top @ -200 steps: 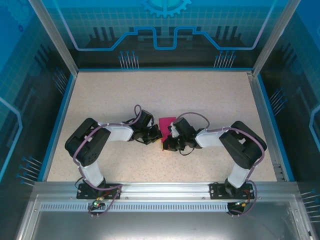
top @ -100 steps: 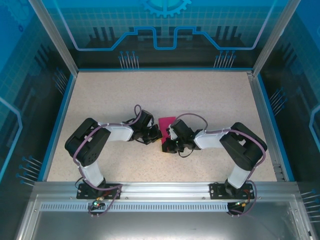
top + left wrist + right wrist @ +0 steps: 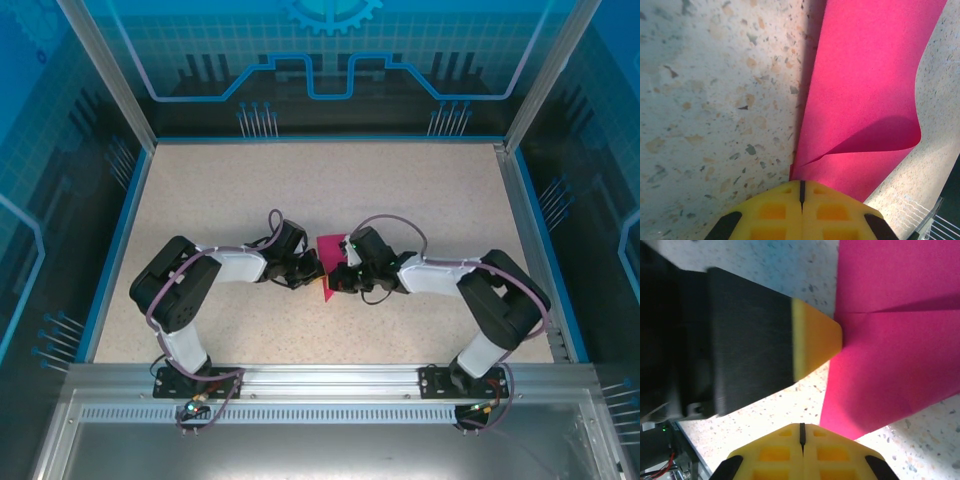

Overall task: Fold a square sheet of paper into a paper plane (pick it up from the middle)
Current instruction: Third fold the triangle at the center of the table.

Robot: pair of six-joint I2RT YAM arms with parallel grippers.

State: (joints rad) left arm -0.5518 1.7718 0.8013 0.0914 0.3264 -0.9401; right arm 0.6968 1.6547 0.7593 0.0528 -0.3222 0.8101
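Lying just below the centre of the frame in the top external view: square sheet of paper (image 3: 331,249), magenta, partly covered by both wrists, on the speckled table (image 3: 330,180). The left gripper (image 3: 313,272) reaches in from the left and the right gripper (image 3: 336,281) from the right. The two meet over the sheet's lower part. Finger state is too small to tell at this size.

Left wrist view — left gripper (image 3: 801,192) at bottom centre, its yellow fingertips (image 3: 775,210) pressed together with only a thin dark seam between them. The square sheet of paper (image 3: 865,75) runs from the tips toward the upper right corner. One layer curls up at centre right and casts a shadow on the layer below. The sheet's near end touches the tips; whether it is pinched cannot be told. Table (image 3: 715,100) at left.

Right wrist view — right gripper (image 3: 801,435) at bottom centre, fingers pressed together, seam only. The sheet (image 3: 900,365) occupies the right half, a crease line crossing its upper part, and its lower corner sits just beside the tips. The left gripper's black finger enters from the left. Its yellow tip (image 3: 815,335) touches the sheet's left edge where the crease ends.
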